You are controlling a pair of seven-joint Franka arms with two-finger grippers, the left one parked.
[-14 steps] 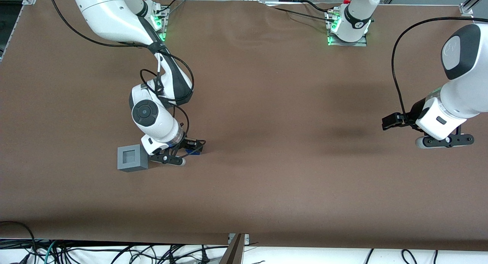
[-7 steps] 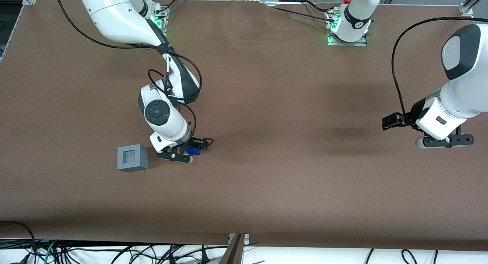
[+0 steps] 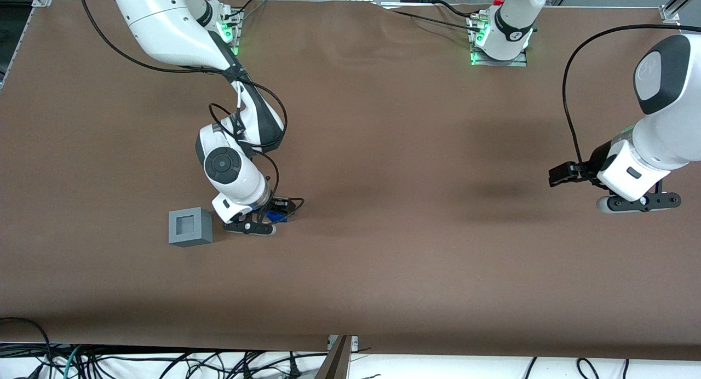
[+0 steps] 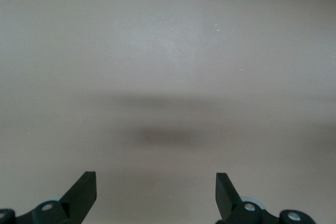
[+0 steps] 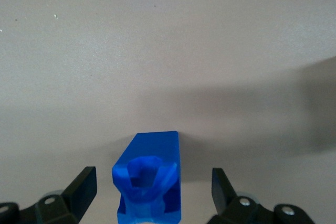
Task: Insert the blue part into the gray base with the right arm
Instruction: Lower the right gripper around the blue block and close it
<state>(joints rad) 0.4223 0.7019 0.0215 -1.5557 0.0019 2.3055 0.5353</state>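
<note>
While spread wide, end effector (image 5: pixel 149 192) straddles blue part (image 5: pixel 149 184).

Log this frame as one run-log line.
phase: pre-grasp | gripper: open, straddling blue part on table | gray base: beside it, recess empty | insert: not done

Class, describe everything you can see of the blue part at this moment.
The blue part is a small bright-blue block, seemingly plastic, with a knobbly hollowed end. It lies on the brown table, beside the gray base but apart from it. The gripper straddles it, fingers open, with a gap on each side.
</note>
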